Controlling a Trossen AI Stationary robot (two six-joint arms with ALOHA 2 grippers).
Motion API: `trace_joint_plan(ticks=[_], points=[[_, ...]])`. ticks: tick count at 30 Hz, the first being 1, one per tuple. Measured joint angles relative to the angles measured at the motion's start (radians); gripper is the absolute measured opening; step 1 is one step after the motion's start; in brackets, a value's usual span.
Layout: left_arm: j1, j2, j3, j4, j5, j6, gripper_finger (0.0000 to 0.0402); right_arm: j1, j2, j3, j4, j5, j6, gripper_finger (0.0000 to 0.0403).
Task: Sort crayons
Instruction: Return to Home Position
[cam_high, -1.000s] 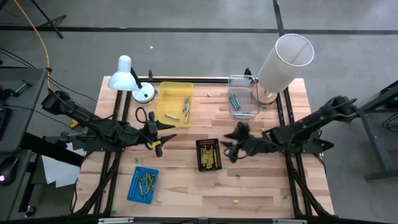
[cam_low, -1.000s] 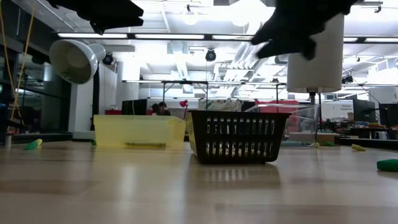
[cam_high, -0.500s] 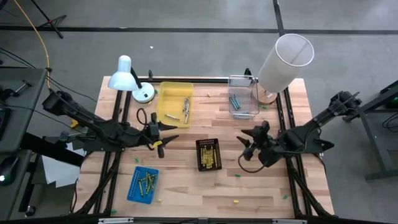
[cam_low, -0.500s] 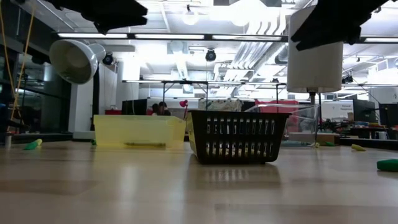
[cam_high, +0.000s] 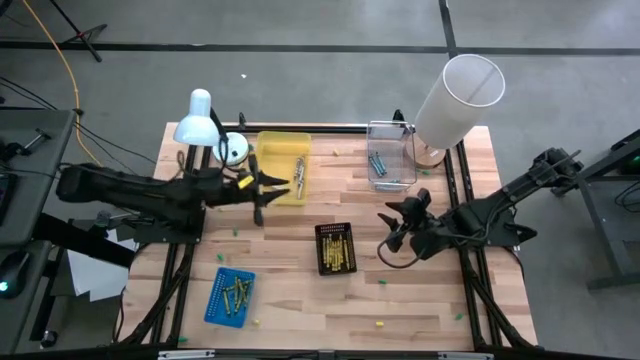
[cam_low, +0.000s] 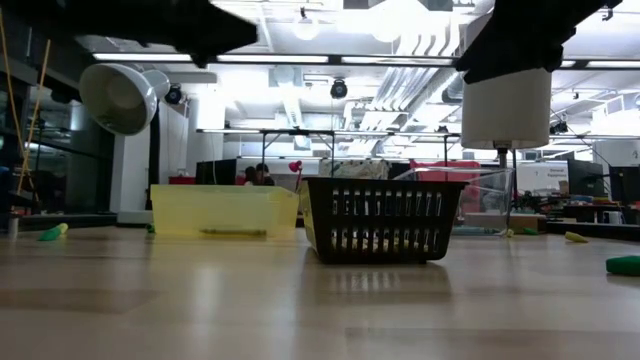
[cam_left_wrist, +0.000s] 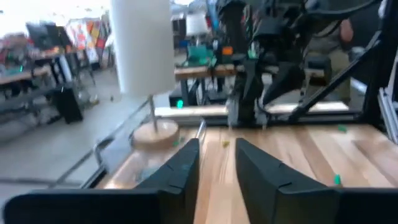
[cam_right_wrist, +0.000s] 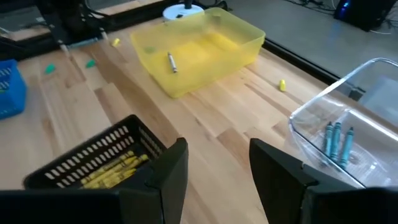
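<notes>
Yellow crayons (cam_right_wrist: 112, 171) lie in the black basket (cam_high: 336, 248) at mid-table. Green and yellow crayons (cam_high: 237, 292) lie in the blue tray (cam_high: 216, 300), greyish ones (cam_high: 298, 175) in the yellow tray (cam_high: 276, 160), and blue-grey ones (cam_right_wrist: 336, 138) in the clear tray (cam_high: 392, 178). My left gripper (cam_high: 262, 195) hovers open at the yellow tray's near left corner, its fingers (cam_left_wrist: 180, 171) level with nothing between them. My right gripper (cam_high: 390, 230) hangs open to the right of the basket, tilted down, also empty (cam_right_wrist: 217, 158).
A white desk lamp (cam_high: 203, 118) stands at the far left, close behind my left arm. A tall white lampshade (cam_high: 456, 98) stands at the far right. Small green and yellow specks (cam_high: 379, 323) dot the bare wood near the front edge.
My left gripper has swung toward the table's far edge, up to the yellow tray's near left corner, most of it in the last half second. My right gripper has drawn back from beside the basket toward the right edge and tipped downward. No crayon has moved.
</notes>
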Motion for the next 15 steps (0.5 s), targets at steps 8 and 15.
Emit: trace_joint_plan(ticks=[8,15], points=[[-0.174,-0.197,-0.152,-0.131,-0.135,-0.028,0.0007,-0.006,0.000,0.000,-0.022,0.011,0.000,0.0165],[-0.358,-0.208,-0.406,0.277,-0.340,0.048,0.0001,-0.006,0.000,0.000,-0.023,0.011,0.000,0.0165]])
